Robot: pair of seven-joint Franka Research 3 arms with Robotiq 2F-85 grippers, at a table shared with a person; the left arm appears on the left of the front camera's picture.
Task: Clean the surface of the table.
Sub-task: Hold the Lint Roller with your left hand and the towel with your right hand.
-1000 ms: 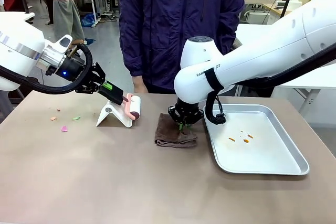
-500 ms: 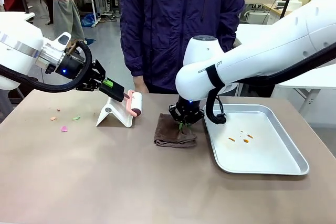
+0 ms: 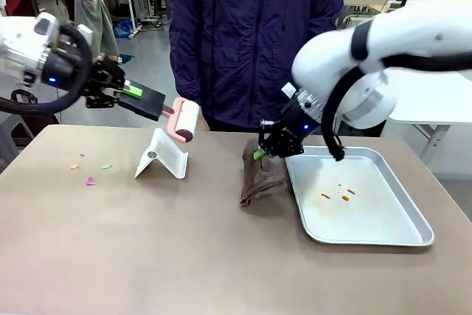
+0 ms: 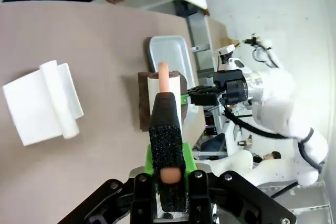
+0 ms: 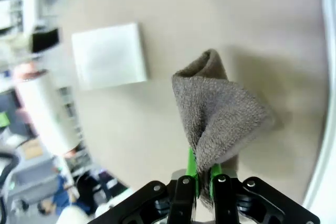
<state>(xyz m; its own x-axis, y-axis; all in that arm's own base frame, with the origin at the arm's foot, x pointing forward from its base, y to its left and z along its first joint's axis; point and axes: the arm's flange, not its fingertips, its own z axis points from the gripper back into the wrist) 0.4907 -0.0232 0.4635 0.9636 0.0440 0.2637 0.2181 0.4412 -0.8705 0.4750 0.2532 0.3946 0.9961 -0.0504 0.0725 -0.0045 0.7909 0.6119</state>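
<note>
The taupe table [image 3: 147,256] carries a few small coloured scraps [image 3: 90,180] at its left. My left gripper [image 3: 138,94] is shut on the black handle [image 4: 167,129] of a pink-and-white lint roller [image 3: 184,119], held in the air above a white stand [image 3: 162,156]. My right gripper [image 3: 262,153] is shut on a corner of a brown cloth [image 3: 262,178]; the cloth hangs down, its lower end clear of the table beside the tray. In the right wrist view the cloth [image 5: 220,108] droops from the green pads of my right gripper [image 5: 202,174].
A shallow silver tray [image 3: 398,234] with a few orange crumbs [image 3: 335,196] lies at the right. A person in a dark jacket [image 3: 251,35] stands at the far edge. The near half of the table is bare.
My left gripper raised the roller off the stand and drew it back to the left. The right gripper pulled the cloth up off the table and toward the tray.
</note>
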